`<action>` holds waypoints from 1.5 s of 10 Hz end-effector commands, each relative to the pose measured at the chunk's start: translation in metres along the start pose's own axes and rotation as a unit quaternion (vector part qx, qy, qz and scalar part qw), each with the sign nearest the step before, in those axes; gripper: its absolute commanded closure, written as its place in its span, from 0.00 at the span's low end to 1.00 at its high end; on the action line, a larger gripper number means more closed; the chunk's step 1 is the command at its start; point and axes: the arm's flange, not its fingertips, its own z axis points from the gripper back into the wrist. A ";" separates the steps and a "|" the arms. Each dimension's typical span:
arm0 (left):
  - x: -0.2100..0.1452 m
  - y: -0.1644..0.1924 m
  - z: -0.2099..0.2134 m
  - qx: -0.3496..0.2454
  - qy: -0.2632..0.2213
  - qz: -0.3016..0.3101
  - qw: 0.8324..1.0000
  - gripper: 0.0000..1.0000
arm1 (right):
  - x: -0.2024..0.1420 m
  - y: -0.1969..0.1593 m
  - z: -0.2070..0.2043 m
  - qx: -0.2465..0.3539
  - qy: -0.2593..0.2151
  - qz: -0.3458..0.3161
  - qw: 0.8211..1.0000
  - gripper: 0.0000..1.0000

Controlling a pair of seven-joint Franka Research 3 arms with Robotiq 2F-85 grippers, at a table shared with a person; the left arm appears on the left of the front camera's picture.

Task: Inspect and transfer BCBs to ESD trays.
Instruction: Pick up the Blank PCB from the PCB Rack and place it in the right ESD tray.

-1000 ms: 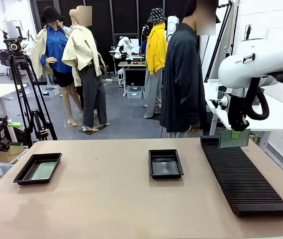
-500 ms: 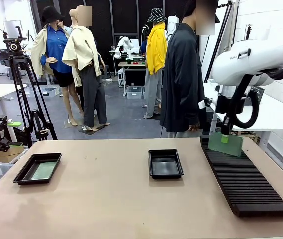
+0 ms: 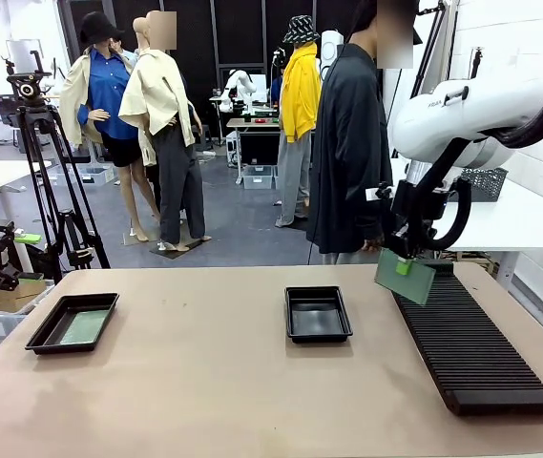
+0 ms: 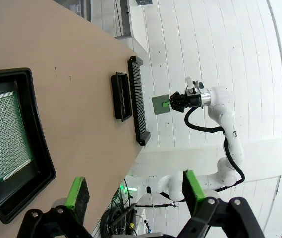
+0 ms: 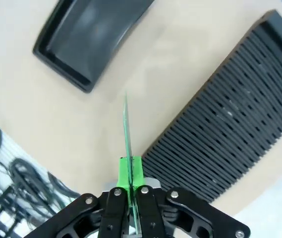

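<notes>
My right gripper (image 3: 404, 266) is shut on a green BCB (image 3: 405, 277), held tilted in the air over the rack's far left end. In the right wrist view the BCB (image 5: 126, 134) stands edge-on between the green pads (image 5: 137, 171). A black ESD tray (image 3: 318, 313) sits at the table's middle with nothing in it, also seen as the tray (image 5: 88, 34) from the wrist. A second ESD tray (image 3: 73, 322) at the left holds a BCB (image 3: 84, 327). My left gripper (image 4: 136, 188) is open off the table's left edge, beyond that tray (image 4: 34, 163).
A long black ribbed rack (image 3: 467, 339) runs along the table's right side. A person in dark clothes (image 3: 349, 153) stands at the far edge, close behind my right arm. A camera tripod (image 3: 47, 162) stands off the table at the left.
My right arm has carried the BCB leftward and slightly down, from the rack's far right toward the middle tray, tilting it. The left gripper has not changed.
</notes>
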 end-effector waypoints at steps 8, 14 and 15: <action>-0.002 -0.003 -0.001 0.000 -0.009 -0.001 1.000 0.00 | 0.047 0.044 -0.039 0.098 -0.072 -0.112 0.986 1.00; -0.002 -0.003 -0.001 0.000 -0.009 -0.001 1.000 0.00 | 0.070 0.063 -0.087 0.148 -0.114 -0.156 0.970 1.00; -0.002 -0.003 -0.001 0.000 -0.009 -0.001 1.000 0.00 | 0.076 0.065 -0.092 0.149 -0.116 -0.161 0.969 1.00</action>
